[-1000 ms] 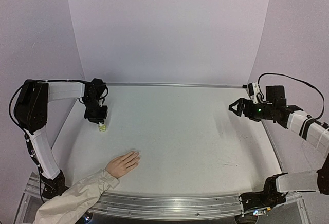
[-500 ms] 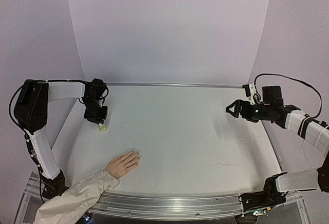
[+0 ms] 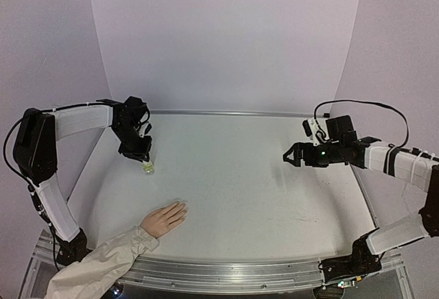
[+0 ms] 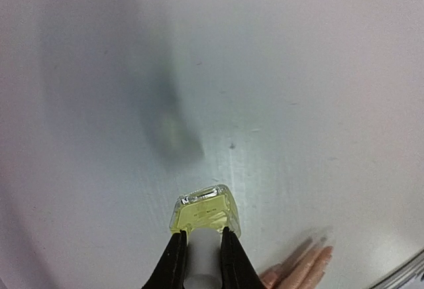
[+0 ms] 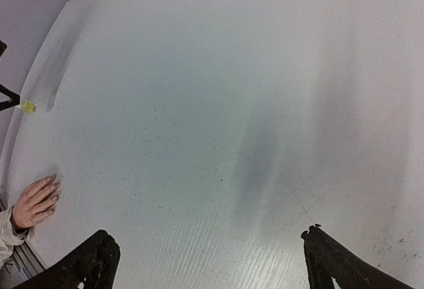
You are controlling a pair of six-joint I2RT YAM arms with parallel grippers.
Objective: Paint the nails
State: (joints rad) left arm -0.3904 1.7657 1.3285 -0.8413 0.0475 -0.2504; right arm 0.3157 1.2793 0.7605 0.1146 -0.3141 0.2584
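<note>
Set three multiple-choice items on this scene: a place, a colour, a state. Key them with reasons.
1. Where does the mannequin hand lie? A) near left B) far right C) centre
2. Liquid in the bottle is: A) red B) yellow-green C) blue
3. The right gripper is: A) open, empty B) shut on the bottle C) shut on a brush
Key: 1A, the top view shows it at the near-left edge; 2B, clear in the left wrist view; 3A, its fingers stand wide apart with nothing between.
</note>
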